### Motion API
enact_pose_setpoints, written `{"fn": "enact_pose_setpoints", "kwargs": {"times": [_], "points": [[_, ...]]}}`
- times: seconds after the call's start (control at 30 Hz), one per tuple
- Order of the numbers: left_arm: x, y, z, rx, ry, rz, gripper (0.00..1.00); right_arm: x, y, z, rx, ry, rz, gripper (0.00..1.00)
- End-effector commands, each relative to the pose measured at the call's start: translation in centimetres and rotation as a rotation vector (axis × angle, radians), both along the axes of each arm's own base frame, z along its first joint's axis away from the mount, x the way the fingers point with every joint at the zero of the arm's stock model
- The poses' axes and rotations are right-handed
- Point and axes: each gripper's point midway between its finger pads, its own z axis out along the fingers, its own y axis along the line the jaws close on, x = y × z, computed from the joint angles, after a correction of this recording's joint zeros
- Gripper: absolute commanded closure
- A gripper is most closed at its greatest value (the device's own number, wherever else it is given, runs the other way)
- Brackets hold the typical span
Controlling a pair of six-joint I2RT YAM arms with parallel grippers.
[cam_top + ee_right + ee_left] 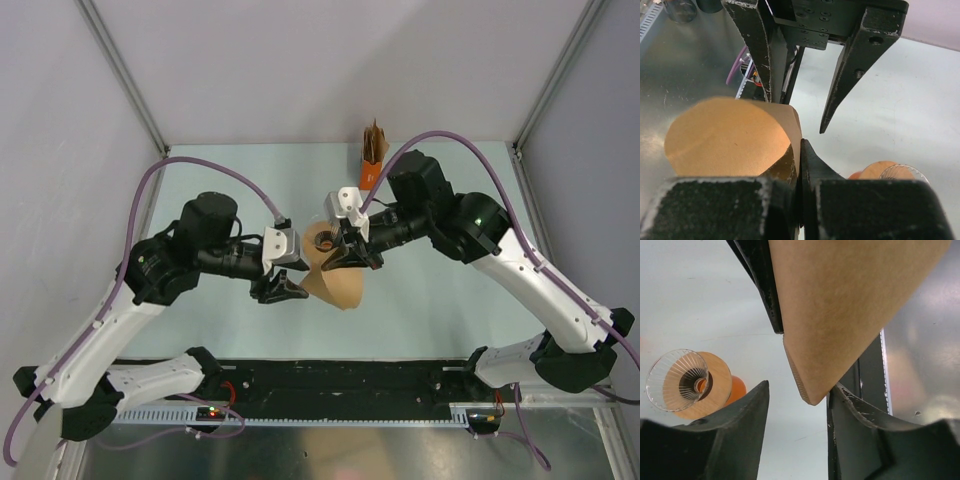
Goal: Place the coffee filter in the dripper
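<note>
The coffee filter (338, 282) is a partly opened light-brown paper cone held in the air just near of the dripper (321, 240). My right gripper (347, 258) is shut on the filter's upper edge; its wrist view shows the paper (725, 137) pinched between the shut jaws (801, 150). My left gripper (284, 290) is open at the filter's left side. In the left wrist view the filter's pointed end (840, 315) hangs between my open fingers (797, 390), close against the right finger. The clear ribbed dripper (677, 380) stands empty on the table.
The dripper sits on a flat round tan disc (717, 385) over an orange glass beaker (738, 389). A small orange box with brown papers (373, 152) stands at the back. The black rail (340, 385) runs along the table's near edge.
</note>
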Motion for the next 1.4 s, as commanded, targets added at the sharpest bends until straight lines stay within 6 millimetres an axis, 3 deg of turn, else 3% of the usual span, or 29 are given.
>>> {"fn": "enact_pose_setpoints", "kwargs": {"times": [0.0,0.37,0.5,0.63,0.7,0.83,0.93,1.07,1.27,1.37], "points": [[-0.6,-0.4,1.9,-0.048,-0.006,-0.029,0.47,-0.1,0.1,1.0,0.02,-0.024,0.003,1.0],[-0.7,-0.5,1.9,-0.052,0.007,-0.033,0.63,0.0,0.1,1.1,0.019,-0.005,-0.009,1.0],[-0.7,-0.5,1.6,-0.047,0.011,-0.034,0.79,-0.1,0.1,1.6,0.029,-0.002,-0.015,0.99],[-0.6,-0.5,1.9,-0.052,0.004,-0.024,0.91,0.2,0.0,3.2,0.059,-0.013,-0.04,0.8],[-0.4,-0.2,2.3,-0.063,-0.002,-0.01,0.96,0.7,-0.4,4.6,0.086,-0.024,-0.067,0.62],[0.5,0.4,4.1,-0.114,0.011,0.031,0.99,2.6,-2.3,8.8,0.181,-0.016,-0.17,0.26],[1.0,0.8,6.0,-0.18,0.069,0.036,1.0,4.8,-4.4,12.0,0.279,0.016,-0.274,0.1],[2.2,1.2,9.1,-0.286,0.157,0.058,1.0,7.5,-7.6,13.9,0.388,0.2,-0.398,0.01],[5.4,1.2,14.7,-0.508,0.265,0.176,1.0,11.2,-8.2,10.8,0.408,0.561,-0.555,0.03],[6.9,1.0,16.0,-0.613,0.381,0.213,1.0,12.6,-8.2,9.6,0.411,0.666,-0.567,0.04]]}}
